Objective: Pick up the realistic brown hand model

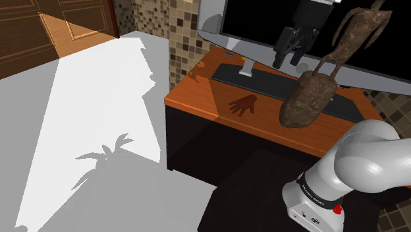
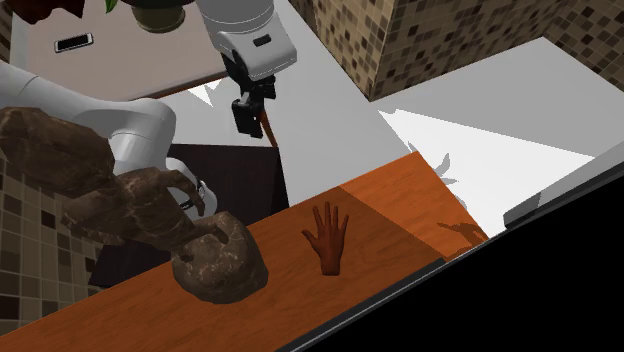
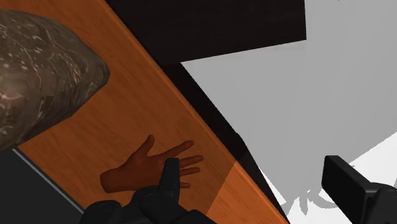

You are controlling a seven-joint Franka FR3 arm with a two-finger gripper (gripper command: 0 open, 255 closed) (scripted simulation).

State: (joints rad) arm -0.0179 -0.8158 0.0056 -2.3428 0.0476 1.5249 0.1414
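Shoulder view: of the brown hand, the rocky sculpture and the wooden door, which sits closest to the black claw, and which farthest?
1-2. The brown hand, flat on the table, and the rocky sculpture, standing toward the view's right: too close to call from the gripper.
3. The wooden door, far off at the upper left: clearly farthest.

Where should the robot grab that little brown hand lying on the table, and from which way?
Probably the palm, just above the wrist, coming straight down from above. The brown hand model lies flat on the wooden tabletop with its fingers splayed, so the sides offer little to catch. The open end effector should straddle the palm across its width, away from the rocky sculpture.
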